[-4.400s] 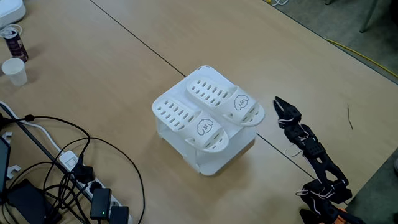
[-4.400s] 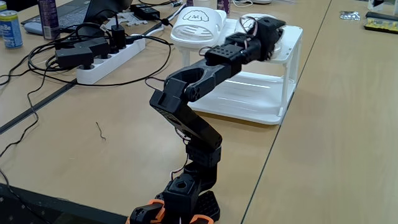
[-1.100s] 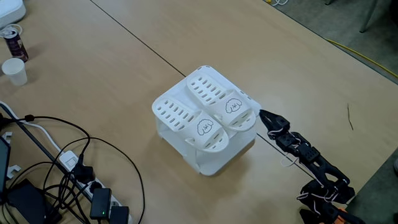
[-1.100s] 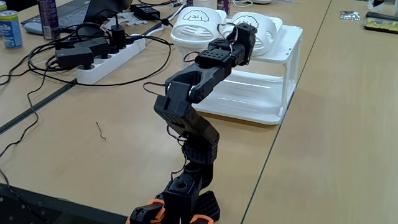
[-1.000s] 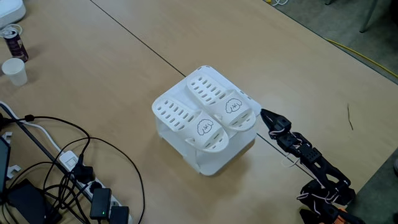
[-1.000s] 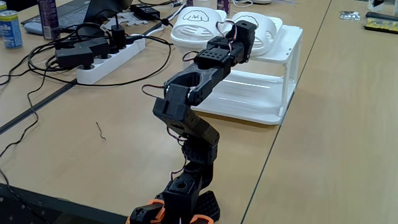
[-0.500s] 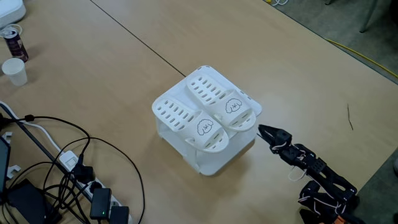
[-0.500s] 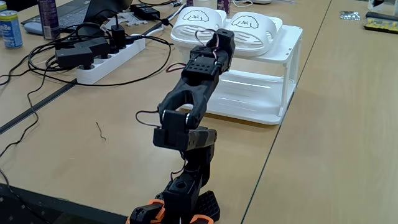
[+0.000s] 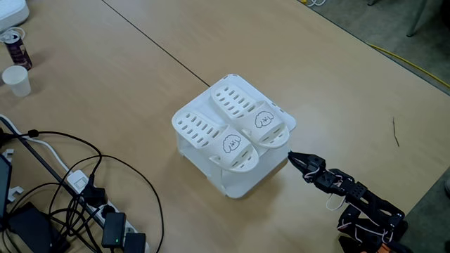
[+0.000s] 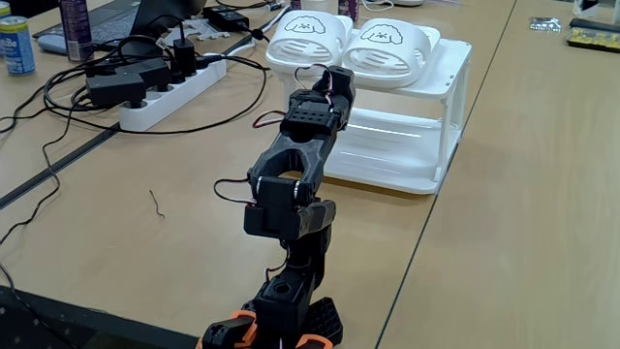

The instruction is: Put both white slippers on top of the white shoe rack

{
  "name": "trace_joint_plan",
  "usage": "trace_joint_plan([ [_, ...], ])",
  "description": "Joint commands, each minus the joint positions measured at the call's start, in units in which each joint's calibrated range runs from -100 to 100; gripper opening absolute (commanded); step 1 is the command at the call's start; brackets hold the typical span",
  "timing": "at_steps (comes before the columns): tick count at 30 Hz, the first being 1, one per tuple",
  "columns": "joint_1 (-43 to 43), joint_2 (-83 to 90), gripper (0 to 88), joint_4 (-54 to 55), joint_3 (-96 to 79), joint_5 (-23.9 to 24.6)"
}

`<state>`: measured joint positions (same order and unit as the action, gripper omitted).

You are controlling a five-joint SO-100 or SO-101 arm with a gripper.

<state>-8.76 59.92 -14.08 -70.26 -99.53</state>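
Observation:
Two white slippers lie side by side on the flat top of the white shoe rack (image 9: 243, 184). In a fixed view from above they are the left slipper (image 9: 211, 136) and the right slipper (image 9: 252, 117); in a fixed view from behind the arm they show at the far end as one slipper (image 10: 308, 39) and the other slipper (image 10: 392, 46) on the rack (image 10: 453, 60). My black gripper (image 9: 291, 157) is held level at about the height of the rack's top, just off the rack's near right side, apart from both slippers. It looks shut with nothing in it. From behind, the gripper (image 10: 336, 78) points at the rack and hides its own tips.
A black cable tangle (image 9: 70, 179) and a power strip (image 9: 114, 229) lie at the lower left, with a paper cup (image 9: 15, 79) and a can (image 9: 15, 49) at the far left. From behind, a white power strip (image 10: 170, 95) lies left of the rack.
The right slipper, which overhung the rack's edge 4.4 s ago, now sits further on. Over the last second the gripper has drawn back from it and sunk, the arm folding toward its base.

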Motion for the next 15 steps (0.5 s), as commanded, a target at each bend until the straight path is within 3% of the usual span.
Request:
trace_joint_plan([
  [1,0.0,-0.5,0.8,0.3,1.3,-0.5],
  [15,0.2,-11.2,0.8,2.1,9.2,-0.5],
])
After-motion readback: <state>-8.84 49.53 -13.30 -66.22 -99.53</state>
